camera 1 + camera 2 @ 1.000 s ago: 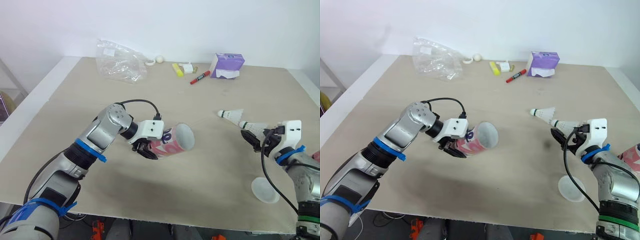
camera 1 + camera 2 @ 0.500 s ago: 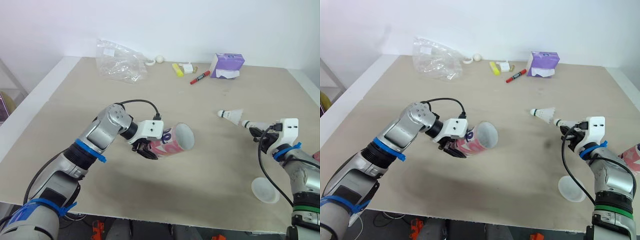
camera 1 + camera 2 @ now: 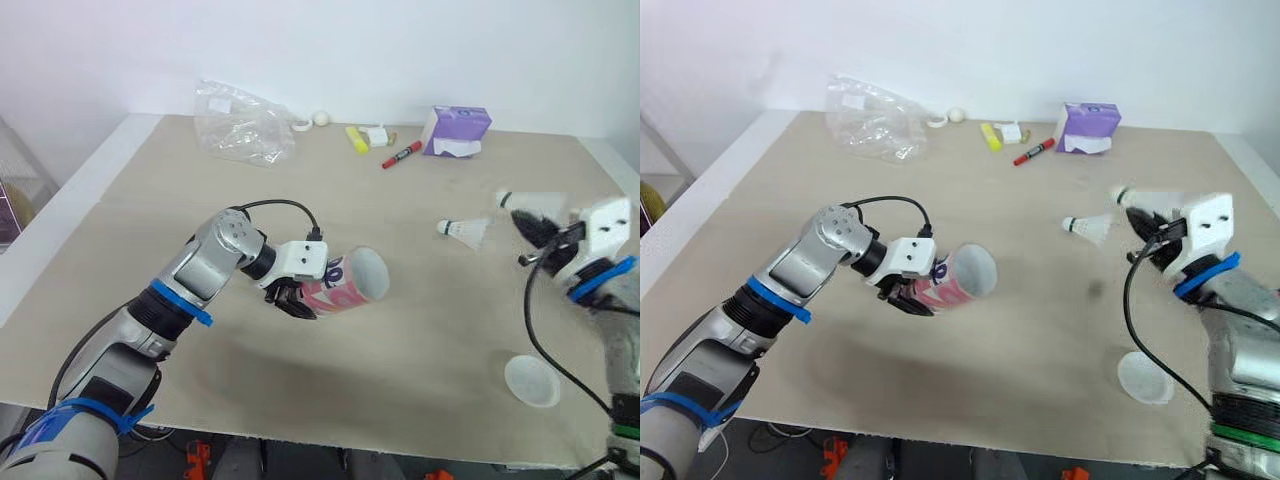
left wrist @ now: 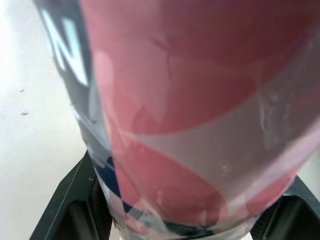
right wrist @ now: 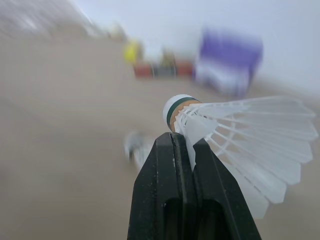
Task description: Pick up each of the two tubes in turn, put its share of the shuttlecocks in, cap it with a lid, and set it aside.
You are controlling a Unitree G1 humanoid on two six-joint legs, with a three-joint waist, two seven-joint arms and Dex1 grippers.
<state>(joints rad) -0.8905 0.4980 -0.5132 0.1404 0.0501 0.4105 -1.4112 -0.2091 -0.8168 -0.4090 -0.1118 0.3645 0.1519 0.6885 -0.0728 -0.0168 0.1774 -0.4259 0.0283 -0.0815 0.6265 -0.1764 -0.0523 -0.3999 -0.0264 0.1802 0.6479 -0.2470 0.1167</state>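
L gripper [image 3: 290, 297] is clamping the pink tube [image 3: 345, 283] near its base, tube tilting sideways over the table [image 3: 420, 330], open mouth facing R. R gripper [image 5: 184, 142] is pinching a shuttlecock [image 5: 240, 130], prob. at the skirt by the cork, up off the table. Second shuttlecock [image 3: 465, 230] and lid [image 3: 531, 381] are lying on the table on the R side.

The right gripper [image 5: 186, 150] pinches 1 white shuttlecock [image 5: 240, 135] by its feathers.

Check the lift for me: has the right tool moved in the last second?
Yes: the right tool, gripping a shuttlecock, went up and away from the lid, past the loose shuttlecock.
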